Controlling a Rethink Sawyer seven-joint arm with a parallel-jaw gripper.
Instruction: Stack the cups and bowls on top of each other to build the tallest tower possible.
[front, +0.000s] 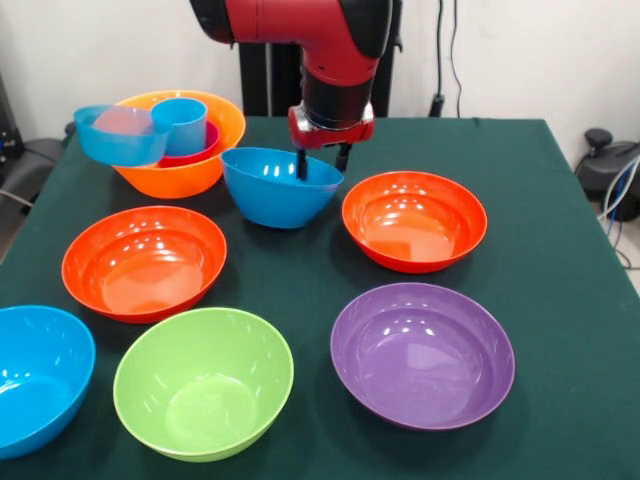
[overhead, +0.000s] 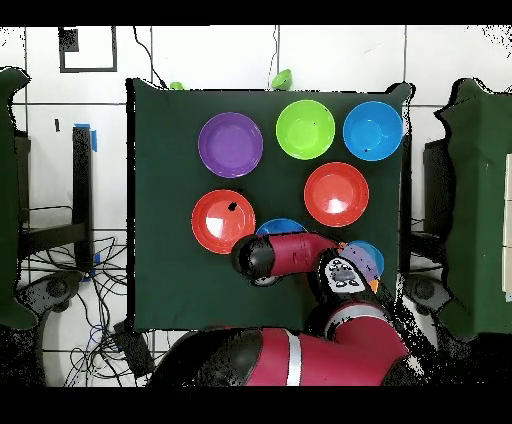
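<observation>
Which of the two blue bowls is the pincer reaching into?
The blue bowl at mid-table, tilted, with the pincer at its rim. The other blue bowl sits alone at the front view's bottom-left corner.

The glossy blue plastic bowl (front: 35, 375) is cut by the front view's left edge; overhead, the red arm (overhead: 300, 255) hides the orange bowl's stack

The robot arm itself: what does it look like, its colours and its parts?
The arm is thick and rounded, glossy red with black sections at the joints. It ends in a small red block carrying the gripper, which has two thin black fingers. From overhead, the arm shows a grey band on its wide red base.
</observation>
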